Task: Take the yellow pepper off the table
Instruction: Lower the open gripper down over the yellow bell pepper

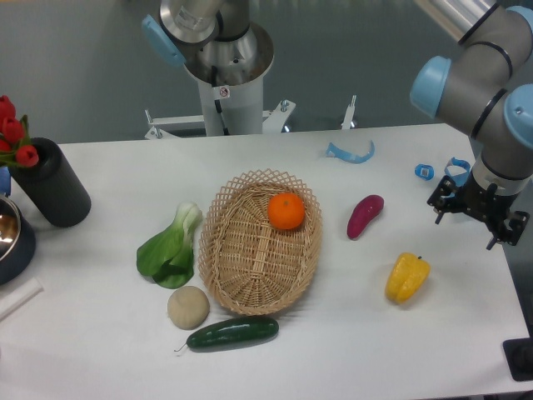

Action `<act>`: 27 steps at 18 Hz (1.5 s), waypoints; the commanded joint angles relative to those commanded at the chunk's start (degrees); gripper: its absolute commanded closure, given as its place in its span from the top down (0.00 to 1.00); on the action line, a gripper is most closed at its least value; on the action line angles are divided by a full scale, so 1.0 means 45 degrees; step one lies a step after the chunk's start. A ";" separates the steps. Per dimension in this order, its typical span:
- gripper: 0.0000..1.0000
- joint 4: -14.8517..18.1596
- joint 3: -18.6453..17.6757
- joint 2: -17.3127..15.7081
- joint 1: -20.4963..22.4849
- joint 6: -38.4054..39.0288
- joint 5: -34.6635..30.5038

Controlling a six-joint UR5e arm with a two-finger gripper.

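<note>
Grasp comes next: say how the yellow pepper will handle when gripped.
The yellow pepper looks glossy, so fingers may slip. Its lobed, blocky body lies on its side on the table; a nudge might rock it rather than roll it far.

I see the yellow pepper [407, 277] in a bright, glossy yellow on the white surface [333, 350]. The oblong vegetable [365, 216] is purple-magenta. The basket [250, 258] is pale tan with a woven pattern, and the round fruit [286, 211] in it is orange. The leafy vegetable [171, 248] is green with a whitish stem, the cucumber [232, 332] is dark green, and the round ball [188, 307] is beige. The vase [52, 183] is black with red flowers [12, 133]. The arm [475, 75] is grey with light blue caps, and the gripper [472, 222] is black.
</note>
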State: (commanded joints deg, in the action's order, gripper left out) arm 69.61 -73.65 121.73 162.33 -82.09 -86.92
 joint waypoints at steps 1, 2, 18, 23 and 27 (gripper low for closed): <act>1.00 0.0000 0.0000 0.0000 0.0019 0.0000 -0.0019; 1.00 0.0000 0.0000 0.0000 0.0020 0.0000 0.0000; 1.00 -0.1888 -0.1774 -0.0175 -0.0468 0.1658 -0.0195; 1.00 -0.2774 -0.2050 0.0410 -0.0800 0.1953 -0.0371; 1.00 -0.2734 -0.2090 0.0546 -0.0957 0.1953 -0.0566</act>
State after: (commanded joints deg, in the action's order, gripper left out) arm 57.31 -83.06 124.19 158.03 -73.30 -89.47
